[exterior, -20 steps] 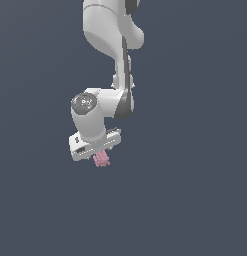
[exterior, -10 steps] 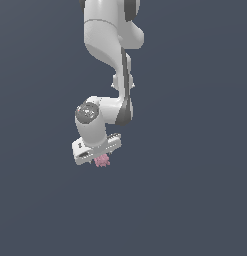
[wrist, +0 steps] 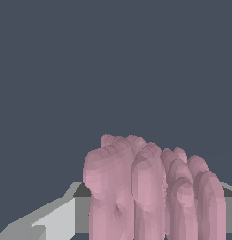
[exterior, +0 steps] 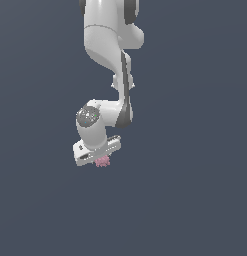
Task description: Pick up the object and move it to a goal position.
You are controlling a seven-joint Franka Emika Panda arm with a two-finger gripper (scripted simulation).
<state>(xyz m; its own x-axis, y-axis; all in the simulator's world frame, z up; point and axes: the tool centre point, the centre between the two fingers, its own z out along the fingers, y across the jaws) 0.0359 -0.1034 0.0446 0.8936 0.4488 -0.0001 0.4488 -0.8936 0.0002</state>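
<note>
The white, blocky two-fingered gripper (exterior: 101, 159) sits a little left of centre and just below the middle of the exterior view, at the lower end of the arm. It has come down over the small pink, lumpy, bumpy-surfaced clump (exterior: 102, 161), which pokes out directly beneath the gripper's flat white body. The fingers themselves are too small to make out in the exterior view; only the pink lump shows under the body.

In the wrist view the pink clump (wrist: 150, 192) fills the lower centre and lower right of the frame, a cluster of rounded, ribbed lobes standing close before the camera. Pale grey and white parts of the gripper (wrist: 61, 218) show behind and beside it at the lower left, and a grey sliver shows at the lower right edge. The clump covers the gap between the fingers, so the contact surfaces are hidden.

Above the gripper in the exterior view, a rounded white wrist joint with a dark grey circular cap (exterior: 88, 116) sits at centre left. From there the glossy white robot arm with a dark seam (exterior: 107, 45) rises up to the top centre of the frame.

Everything else in both views is a flat, uniform dark blue-grey background (exterior: 195, 150), against which the clump still rests where it was, not lifted.
</note>
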